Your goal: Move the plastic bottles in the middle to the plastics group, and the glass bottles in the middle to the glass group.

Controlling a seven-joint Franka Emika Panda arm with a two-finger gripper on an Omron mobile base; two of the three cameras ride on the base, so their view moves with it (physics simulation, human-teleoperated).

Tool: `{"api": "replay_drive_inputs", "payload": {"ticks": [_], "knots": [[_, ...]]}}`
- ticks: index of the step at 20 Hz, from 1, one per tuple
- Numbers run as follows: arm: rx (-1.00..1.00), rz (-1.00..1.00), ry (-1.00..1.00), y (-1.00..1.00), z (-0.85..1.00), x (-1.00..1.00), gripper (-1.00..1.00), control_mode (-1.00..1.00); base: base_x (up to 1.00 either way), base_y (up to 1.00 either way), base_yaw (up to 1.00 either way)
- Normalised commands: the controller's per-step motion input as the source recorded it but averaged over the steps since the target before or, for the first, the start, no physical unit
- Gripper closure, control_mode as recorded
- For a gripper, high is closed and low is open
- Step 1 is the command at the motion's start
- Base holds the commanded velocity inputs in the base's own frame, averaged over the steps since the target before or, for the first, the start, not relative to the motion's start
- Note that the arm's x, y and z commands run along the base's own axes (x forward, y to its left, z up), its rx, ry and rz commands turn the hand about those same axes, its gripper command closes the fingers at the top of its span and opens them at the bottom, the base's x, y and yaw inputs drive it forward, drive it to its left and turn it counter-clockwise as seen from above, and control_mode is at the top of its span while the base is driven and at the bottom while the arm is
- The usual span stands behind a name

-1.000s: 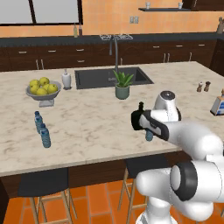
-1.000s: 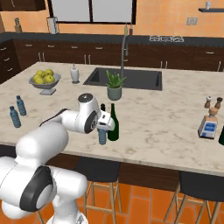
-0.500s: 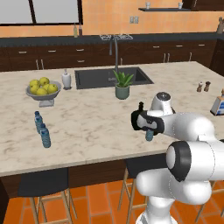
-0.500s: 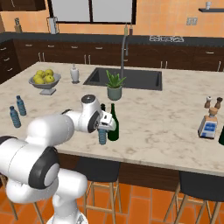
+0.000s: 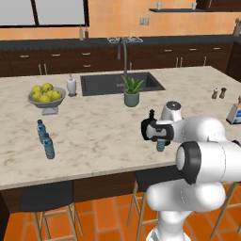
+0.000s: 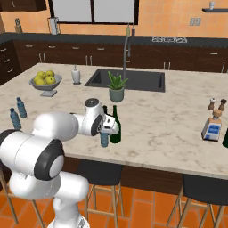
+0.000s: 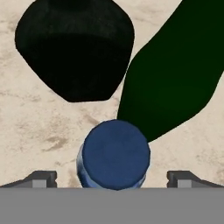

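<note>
Your gripper (image 7: 113, 177) hangs straight over the middle water bottle (image 7: 114, 159); in the hand view its two finger tips (image 7: 41, 178) stand spread wide, one on each side of the blue cap, neither touching it. From the left base view the gripper (image 5: 160, 139) sits low over the bottle (image 5: 161, 145) near the desk's (image 5: 94, 132) front edge, and from the right base view you see the bottle (image 6: 104, 139) just under the hand (image 6: 108, 126).

Just beyond the bottle stand the two glass pieces: the squat black flask (image 7: 74, 48) and the green bottle (image 7: 175, 70), close beside each other. In the right base view the green bottle (image 6: 115, 127) stands upright right next to the water bottle; the flask's neck (image 5: 151, 114) shows above the hand in the left base view.

The plastics group (image 5: 44, 137) stands well apart, toward the left end of the desk, in front of the fruit bowl (image 5: 45, 96). A potted plant (image 5: 132, 92) sits by the sink (image 5: 120, 82), with a white soap dispenser (image 5: 71, 85) to the sink's left.
</note>
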Motion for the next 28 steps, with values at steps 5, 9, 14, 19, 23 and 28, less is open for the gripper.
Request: {"api": "replay_drive_inputs", "payload": {"ticks": [5,9,14,19,23,28], "knots": [[0.00,0.00,0.00,0.00,-0.05,0.03,-1.00,-1.00,0.00,0.00,0.00],[0.00,0.00,0.00,0.00,0.00,0.00,1.00,-1.00,0.00,0.00,0.00],[0.00,0.00,0.00,0.00,0.00,0.00,1.00,-1.00,0.00,0.00,0.00],[0.00,0.05,-0.08,0.13,0.10,-0.74,1.00,-1.00,0.00,0.00,0.00],[0.00,0.16,-0.01,0.50,0.37,-0.89,1.00,-1.00,0.00,0.00,0.00],[-0.02,0.23,0.00,0.98,0.60,-0.24,1.00,-1.00,0.00,0.00,0.00]]}}
